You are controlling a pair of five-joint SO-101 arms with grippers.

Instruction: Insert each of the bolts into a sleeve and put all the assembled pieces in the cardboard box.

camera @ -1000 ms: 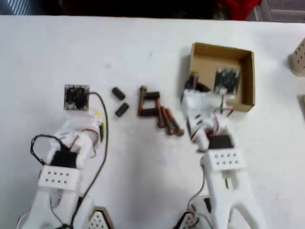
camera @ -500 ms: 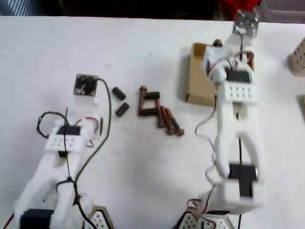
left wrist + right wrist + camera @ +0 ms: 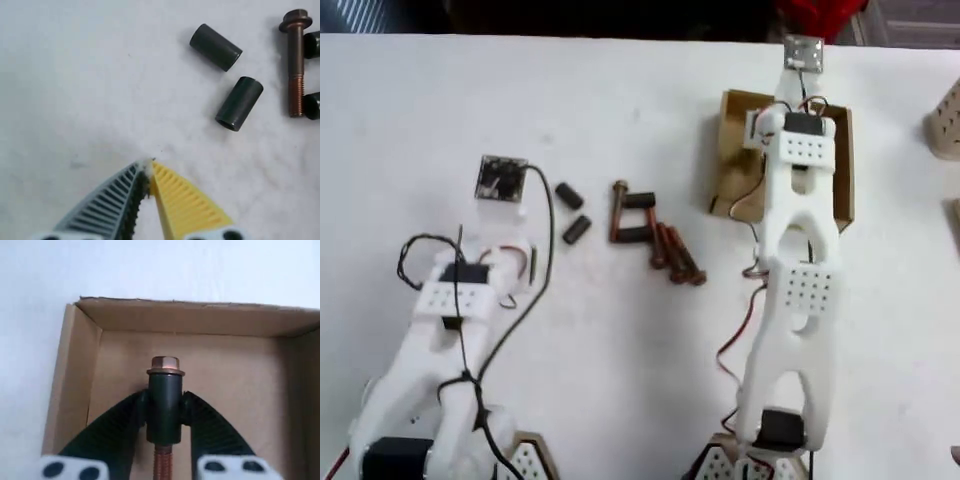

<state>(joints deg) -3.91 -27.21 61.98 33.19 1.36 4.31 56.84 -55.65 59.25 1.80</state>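
Note:
My right gripper [image 3: 164, 401] is shut on an assembled piece [image 3: 163, 405], a black sleeve with a copper bolt through it, held above the floor of the cardboard box [image 3: 80, 365]. In the high view the right arm [image 3: 800, 150] stretches over the cardboard box [image 3: 730, 150]. Two loose black sleeves [image 3: 216, 47] [image 3: 239, 103] lie on the white table ahead of my left gripper [image 3: 149, 169], which is shut and empty just above the table. Beyond them lies a bolt [image 3: 295, 65] beside two more sleeves [image 3: 638, 200] [image 3: 632, 236]. Three further bolts [image 3: 658, 240] [image 3: 682, 258] lie beside those.
A beige perforated object [image 3: 948, 125] stands at the table's right edge. The left arm's black cable [image 3: 535, 260] loops over the table near its wrist. Both arm bases sit at the front edge.
The right arm has swung from in front of the box to out over it, carrying the sleeved bolt. The left arm shifted a little at first, then held still.

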